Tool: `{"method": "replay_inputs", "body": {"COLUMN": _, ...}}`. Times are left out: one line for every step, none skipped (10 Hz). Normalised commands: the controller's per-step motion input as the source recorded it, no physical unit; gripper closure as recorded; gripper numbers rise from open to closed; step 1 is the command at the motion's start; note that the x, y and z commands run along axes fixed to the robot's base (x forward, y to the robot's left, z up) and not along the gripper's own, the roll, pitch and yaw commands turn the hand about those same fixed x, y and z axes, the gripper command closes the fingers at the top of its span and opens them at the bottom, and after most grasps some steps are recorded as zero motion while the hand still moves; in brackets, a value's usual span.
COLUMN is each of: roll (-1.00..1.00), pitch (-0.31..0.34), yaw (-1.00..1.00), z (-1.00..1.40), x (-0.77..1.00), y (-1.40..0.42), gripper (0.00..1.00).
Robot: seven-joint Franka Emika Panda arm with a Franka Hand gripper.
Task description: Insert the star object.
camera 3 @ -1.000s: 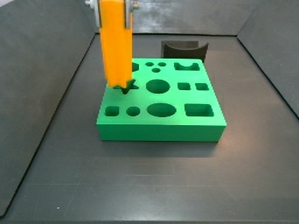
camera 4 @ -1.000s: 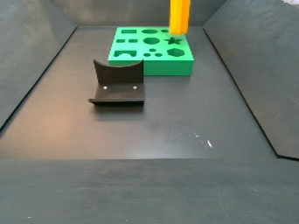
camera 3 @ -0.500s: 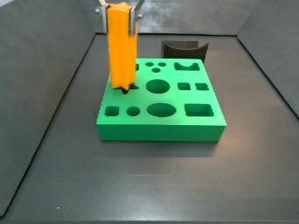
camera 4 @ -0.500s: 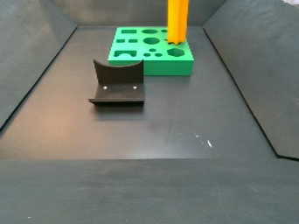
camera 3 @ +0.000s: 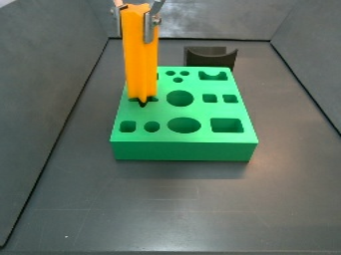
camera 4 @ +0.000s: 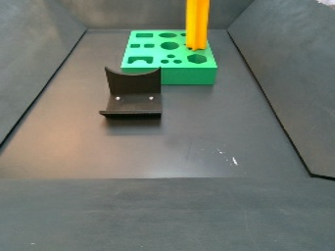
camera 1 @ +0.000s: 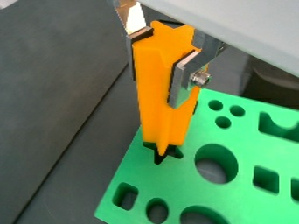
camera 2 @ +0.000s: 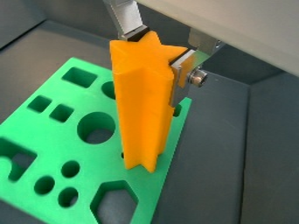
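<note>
1. The gripper [camera 1: 163, 54] hung above the block [camera 1: 222, 188], its silver fingers [camera 1: 184, 77] pinching the upper part of the star [camera 1: 159, 96].
2. In both wrist views one finger plate lay flat against a ridged side of the star, with a bolt head showing on it; the opposite finger [camera 2: 126, 17] showed only as a narrow strip behind the star's top.
3. The star, a bright orange bar, stood upright, its lower end just above the dark star-shaped hole [camera 1: 162, 156] near one edge of the block.
4. In a side view the star [camera 3: 139, 55] rose from the block's [camera 3: 182, 129] left side, its tip at the hole beside a large round hole [camera 3: 177, 99], and the gripper [camera 3: 138, 8] showed at the very top of the picture.
5. In a side view the star [camera 4: 197, 24] stood over the block [camera 4: 170, 56] at the far end of the floor; the gripper was out of that picture.
6. The block was green with many shaped holes: circles, squares, a hexagon.
7. A dark curved piece [camera 4: 129, 93] lay on the dark floor [camera 4: 197, 137], close in front of the block in that view; in a side view it [camera 3: 210, 55] sat just behind the block.
</note>
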Motion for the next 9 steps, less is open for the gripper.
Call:
{"method": "replay_inputs", "body": {"roll": -0.49, "pitch": -0.147, "yaw": -0.46, "z": -0.08, "x": -0.09, "y": 0.00, "gripper": 1.00}}
{"method": "replay_inputs", "body": {"roll": -0.47, "pitch": -0.174, "yaw": -0.45, "z": -0.11, "x": -0.09, "y": 0.00, "gripper": 1.00}}
{"method": "replay_inputs", "body": {"roll": -0.24, "pitch": -0.100, "yaw": -0.53, "z": -0.12, "x": 0.00, "y": -0.04, "gripper": 1.00}}
{"method": "replay_inputs", "body": {"roll": -0.02, "pitch": -0.003, "yaw": -0.58, "z": -0.17, "x": 0.00, "y": -0.04, "gripper": 1.00}}
{"method": "replay_inputs", "body": {"roll": 0.03, "pitch": 0.000, "yaw": -0.41, "z": -0.20, "x": 0.04, "y": 0.00, "gripper": 1.00}}
{"method": "replay_inputs", "body": {"roll": 0.11, "pitch": 0.034, "yaw": -0.28, "z": -0.23, "x": 0.13, "y": 0.00, "gripper": 1.00}}
{"method": "replay_inputs", "body": {"roll": 0.13, "pitch": 0.059, "yaw": -0.23, "z": -0.28, "x": 0.21, "y": 0.00, "gripper": 1.00}}
{"method": "replay_inputs", "body": {"roll": 0.11, "pitch": 0.046, "yaw": -0.16, "z": -0.32, "x": 0.16, "y": 0.00, "gripper": 1.00}}
{"method": "replay_inputs", "body": {"roll": 0.07, "pitch": 0.000, "yaw": 0.05, "z": -0.37, "x": 0.08, "y": 0.00, "gripper": 1.00}}
